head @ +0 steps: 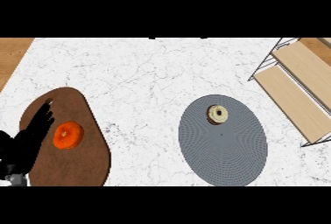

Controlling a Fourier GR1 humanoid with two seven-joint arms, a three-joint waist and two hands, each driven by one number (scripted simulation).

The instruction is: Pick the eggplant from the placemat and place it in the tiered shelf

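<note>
The left hand (29,138) lay at the table's left edge with fingers straight and spread, over a brown mat (77,170) and just beside an orange round thing (67,135); it held nothing. The right hand showed nowhere. Toward the table's middle, a small round cream-and-dark piece, presumably the eggplant (218,114), sat near the far rim of the grey placemat (226,153). The tiered shelf (297,94) stood at the right edge. The risk: the hand closing on the orange thing instead, being nearest, or a long reach across nudging the eggplant off.
</note>
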